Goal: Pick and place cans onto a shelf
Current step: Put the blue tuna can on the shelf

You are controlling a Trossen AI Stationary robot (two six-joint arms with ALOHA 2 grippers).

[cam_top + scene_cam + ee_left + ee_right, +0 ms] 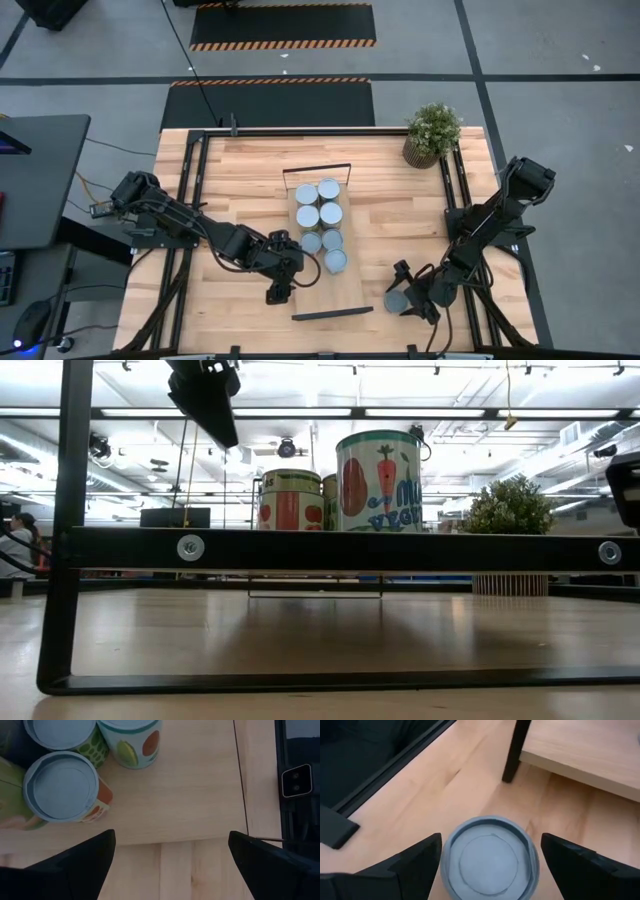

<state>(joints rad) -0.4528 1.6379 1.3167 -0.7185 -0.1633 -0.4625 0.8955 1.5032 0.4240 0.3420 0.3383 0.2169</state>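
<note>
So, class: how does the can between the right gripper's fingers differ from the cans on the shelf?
The lone can stands on the tabletop, apart; the shelf cans stand clustered on the shelf. The lone can sits between the right gripper fingers, which do not touch it in the wrist view; the left gripper hangs open beside the shelf cans. All stand upright with pale round tops.

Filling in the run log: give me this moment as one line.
left end effector: open, empty, beside shelf | right end effector: straddling lone can on table, grip unclear | seven cans on shelf
</note>
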